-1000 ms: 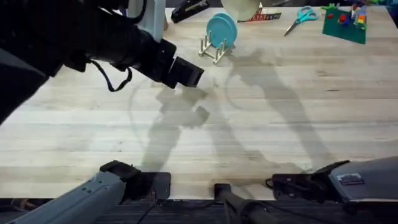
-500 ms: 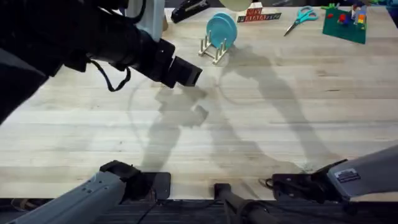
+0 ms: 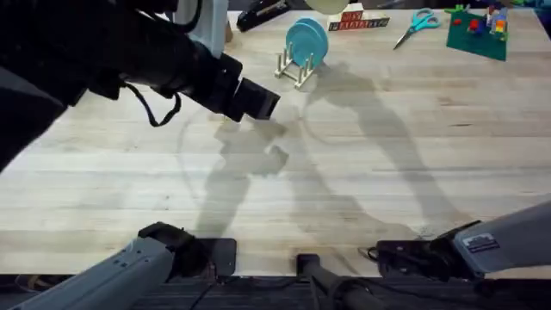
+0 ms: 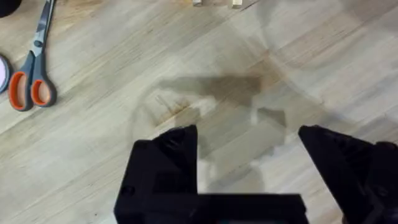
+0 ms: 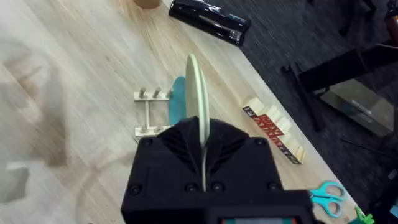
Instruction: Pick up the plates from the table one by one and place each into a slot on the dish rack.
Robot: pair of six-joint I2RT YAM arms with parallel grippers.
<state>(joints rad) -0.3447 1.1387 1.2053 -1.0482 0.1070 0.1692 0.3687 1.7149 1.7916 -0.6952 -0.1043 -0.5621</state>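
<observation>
Item: pale cream-yellow small round plate point(image 5: 195, 93). Location: clamped edge-on between the black fingers of my right gripper point(image 5: 202, 163), rim standing upright, carried high above the light wood plank table point(image 3: 362, 172), with the rack beneath and ahead.

Items: two bright sky-blue small round plates point(image 3: 306, 41). Location: already standing on edge between the pegs of the small light wooden dish rack point(image 3: 295, 67), at the far middle of the table.

Item: my left gripper point(image 4: 249, 152). State: jaws spread wide with nothing between them, hanging over bare wood well short of the rack.

Handling notes, my judgement: the cream plate looks rigid, thin and light, with a smooth surface likely to slide in a pinch hold. It may crack or chip if dropped onto the pegs. My hold is on the rim, which suits lowering it vertically; the free edge should enter a slot first.

Placement notes: the free slot appears to lie just beside the blue plates, so the cream plate must go down parallel to them, without knocking them. The rack seems light and could shift if nudged.

Other items, far edge of the table: grey scissors with orange handles point(image 4: 34, 68); teal-handled scissors point(image 3: 417, 24); black stapler-like tool point(image 5: 210, 20).
</observation>
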